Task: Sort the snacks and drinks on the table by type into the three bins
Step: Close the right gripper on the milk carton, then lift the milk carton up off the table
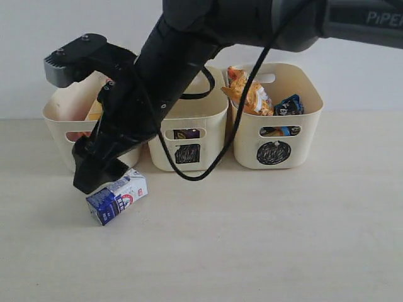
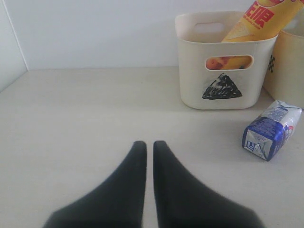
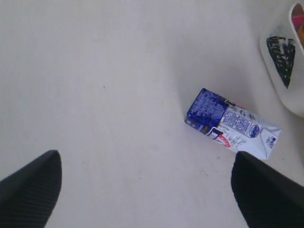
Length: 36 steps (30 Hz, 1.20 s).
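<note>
The blue-and-white milk box lies on its side on the table, in front of the triangle bin. My right gripper reaches across from the right and hovers well above the box. It is open, and the milk box lies beside one finger, not between them. My left gripper is shut on nothing, low over the table, facing the triangle bin and the milk box. A yellow-orange tube leans in that bin.
The square bin stands in the middle, with something dark purple showing through its slot. The circle bin on the right holds an orange bag and a blue bag. The right arm hides much of the left bins.
</note>
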Available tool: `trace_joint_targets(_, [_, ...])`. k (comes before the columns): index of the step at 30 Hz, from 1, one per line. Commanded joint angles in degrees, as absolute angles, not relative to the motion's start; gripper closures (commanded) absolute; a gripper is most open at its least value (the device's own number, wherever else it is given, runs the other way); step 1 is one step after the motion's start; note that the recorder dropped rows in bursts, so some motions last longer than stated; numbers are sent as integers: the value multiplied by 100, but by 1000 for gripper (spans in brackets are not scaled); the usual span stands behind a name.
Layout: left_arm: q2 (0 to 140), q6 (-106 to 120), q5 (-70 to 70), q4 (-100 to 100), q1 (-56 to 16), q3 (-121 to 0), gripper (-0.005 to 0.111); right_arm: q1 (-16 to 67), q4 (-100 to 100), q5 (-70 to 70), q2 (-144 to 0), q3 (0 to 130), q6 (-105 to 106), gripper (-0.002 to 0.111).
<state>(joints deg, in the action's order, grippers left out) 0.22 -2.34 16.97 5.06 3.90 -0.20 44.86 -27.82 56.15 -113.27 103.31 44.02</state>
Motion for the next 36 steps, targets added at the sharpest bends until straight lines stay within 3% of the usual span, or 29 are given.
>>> trace_joint_targets(1, [0, -214, 1682, 515, 394, 0, 102, 4525, -2701, 5334, -11504, 10357, 3572, 20])
trace_joint_targets(11, [0, -214, 1682, 515, 394, 0, 102, 4824, -2225, 4630, -12123, 10386, 3607, 20])
trace_joint_targets(17, [0, -214, 1676, 515, 394, 0, 102, 4856, -2226, 5594, -12379, 11068, 6817, 21])
trace_joint_targets(36, [0, -214, 1676, 515, 394, 0, 102, 4856, -1718, 5683, -13671, 12331, 7892, 21])
